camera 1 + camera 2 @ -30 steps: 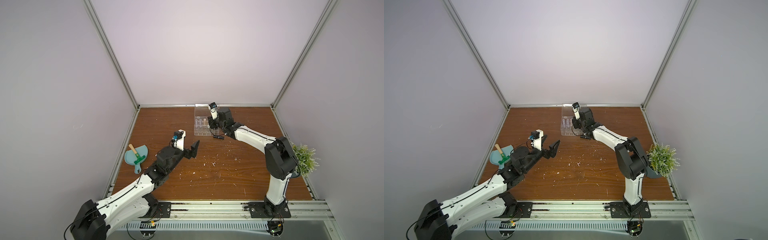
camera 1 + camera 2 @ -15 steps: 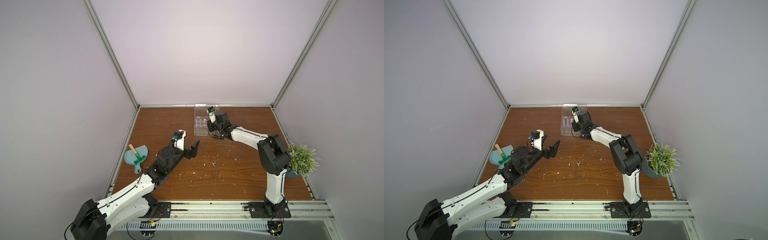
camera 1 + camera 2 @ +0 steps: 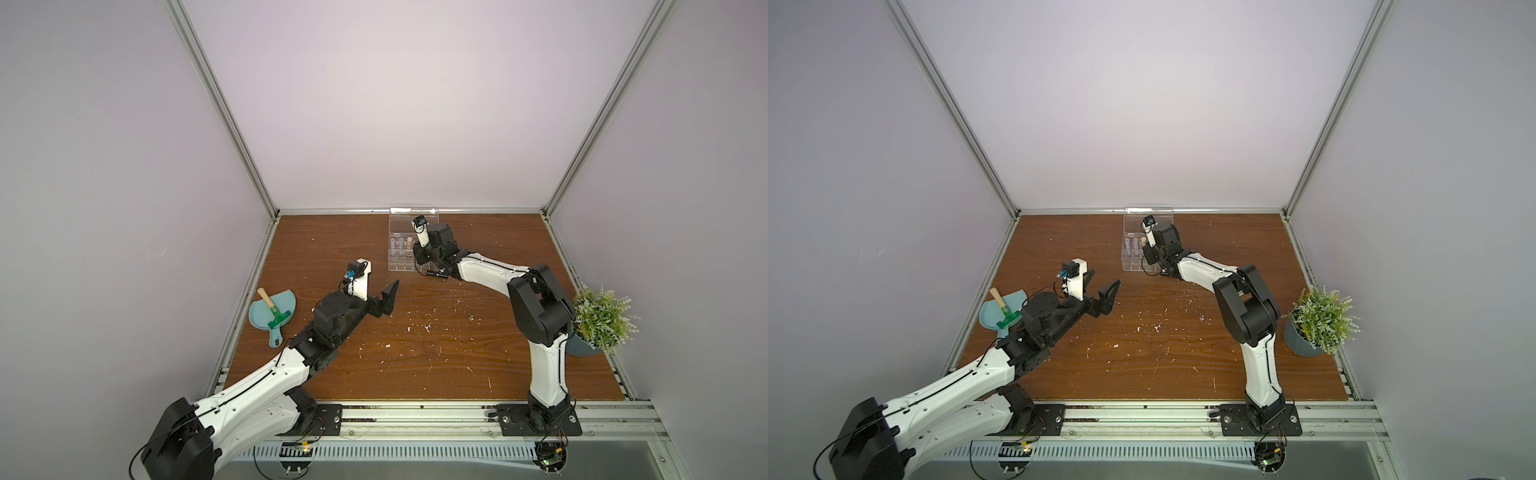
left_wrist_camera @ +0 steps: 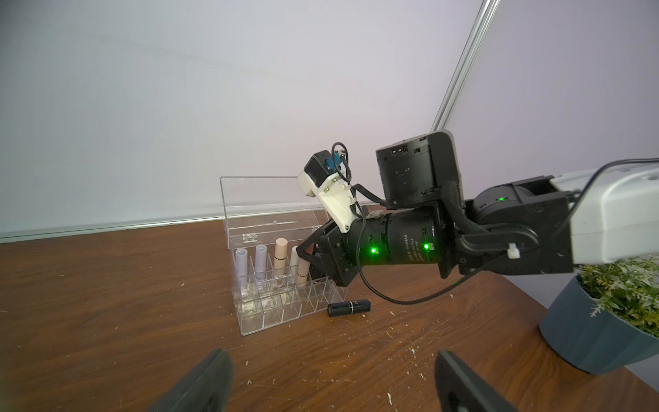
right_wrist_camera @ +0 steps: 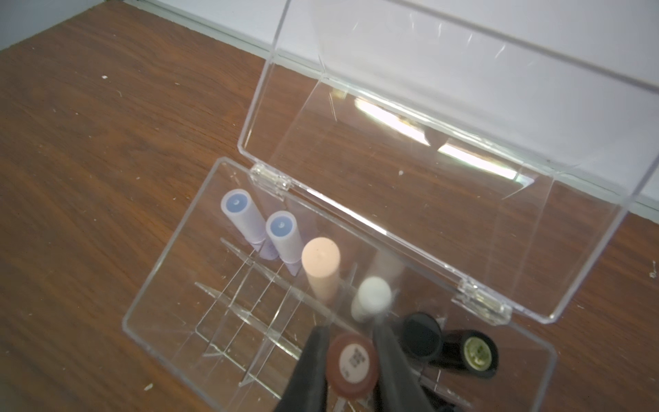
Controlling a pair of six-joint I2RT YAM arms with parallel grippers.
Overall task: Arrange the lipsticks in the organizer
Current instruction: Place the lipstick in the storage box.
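Observation:
The clear organizer (image 3: 400, 261) (image 3: 1130, 262) (image 5: 167, 321) stands near the back wall with its lid up. Two lilac lipsticks (image 5: 237, 210), a beige one (image 5: 321, 260), a white one (image 5: 372, 296) and two black ones (image 5: 422, 335) stand in its back cells. My right gripper (image 5: 351, 356) (image 3: 419, 259) (image 4: 306, 257) hangs over the box, shut on a lipstick (image 5: 353, 362) with a brown end and a white label. Another black lipstick (image 4: 349, 307) (image 3: 438, 273) lies on the table beside the box. My left gripper (image 4: 331, 360) (image 3: 1102, 286) hovers open and empty at mid-table.
A teal dustpan (image 3: 286, 301) holding a green brush lies at the left edge. A potted plant (image 3: 602, 320) stands at the right edge. White crumbs (image 3: 424, 328) are scattered over the wooden table (image 3: 415, 365). The raised lid (image 5: 445, 125) leans toward the back wall.
My right gripper, with the lipstick in it, has shifted a little left and lower over the organizer. The left arm has not moved.

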